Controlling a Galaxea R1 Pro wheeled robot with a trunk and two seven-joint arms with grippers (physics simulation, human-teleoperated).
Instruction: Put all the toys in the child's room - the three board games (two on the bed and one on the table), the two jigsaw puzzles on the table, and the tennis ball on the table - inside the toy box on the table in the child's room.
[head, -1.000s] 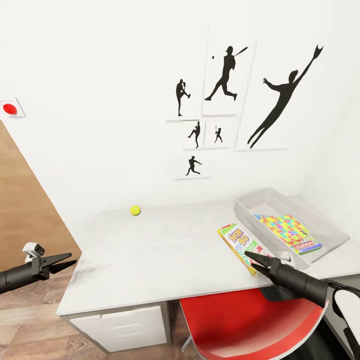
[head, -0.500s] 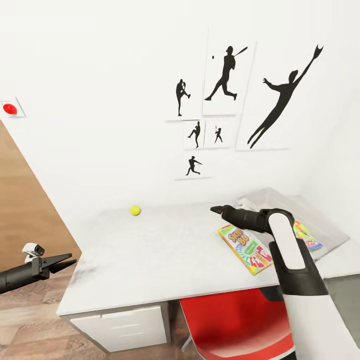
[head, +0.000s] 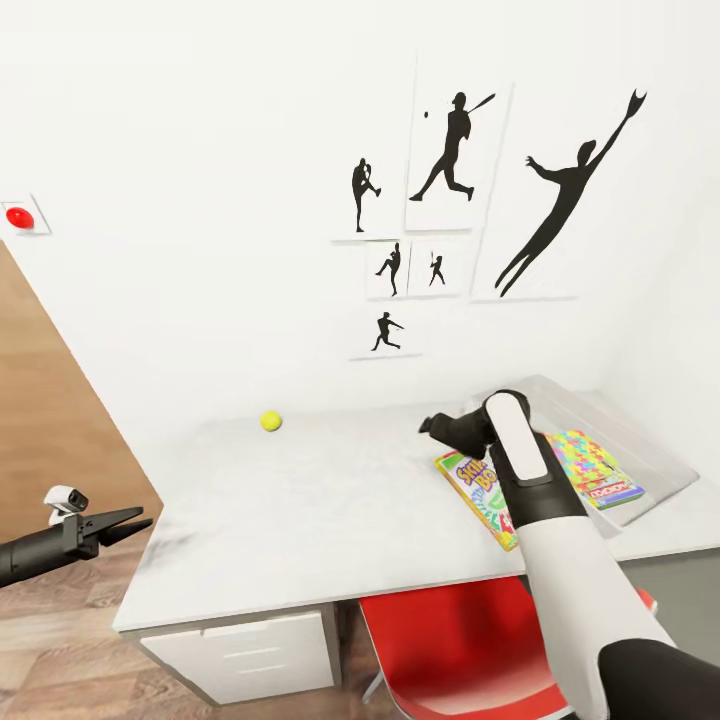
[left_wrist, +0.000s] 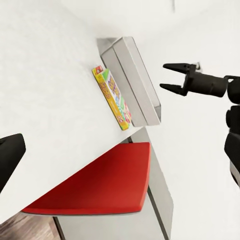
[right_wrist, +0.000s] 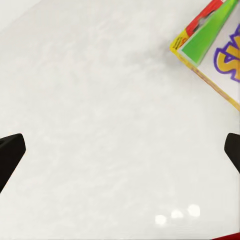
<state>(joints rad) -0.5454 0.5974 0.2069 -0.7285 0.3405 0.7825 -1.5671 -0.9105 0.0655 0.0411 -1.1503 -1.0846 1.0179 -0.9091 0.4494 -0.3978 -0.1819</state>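
- The long white-topped counter (head: 330, 500) carries the shallow light-grey toy box (head: 655, 455) at its right end, with a puzzle-patterned square (head: 585, 455) inside.
- The green-yellow-red "Skip-Bo" box (head: 478, 490) lies just beside the toy box; it is judged next to be lifted in.
- The right pincer (head: 428, 424) is spread, empty, above the counter.
- The left pincer (head: 135, 522) is spread, off the counter's edge.
- The small yellow-green ball (head: 270, 421) sits well apart.

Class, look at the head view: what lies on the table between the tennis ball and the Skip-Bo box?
Nothing: in the head view, bare white table separates the tennis ball from the Skip-Bo box.
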